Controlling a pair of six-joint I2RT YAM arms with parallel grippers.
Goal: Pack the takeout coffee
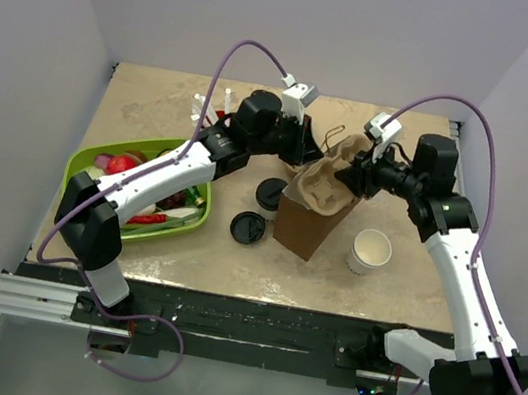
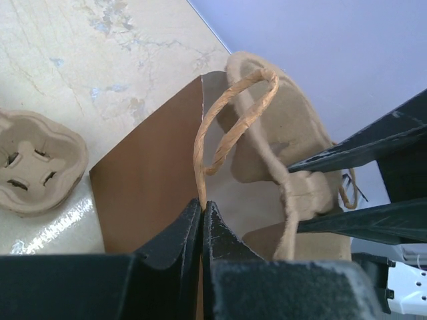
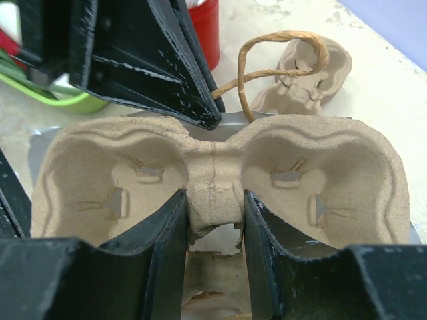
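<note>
Over the mouth of the brown bag, the right hand holds a pulp carrier, clamped on the narrow bridge between the two cup wells. Whether the carrier rests on the bag's rim I cannot tell. The left hand is pinched tight on the bag's top edge, right at the foot of a twine handle. The coffee stands upright on the worktop just left of the bag, apart from both hands, with a loose black lid near it, toward the arm bases. An open white cup stands right of the bag.
</note>
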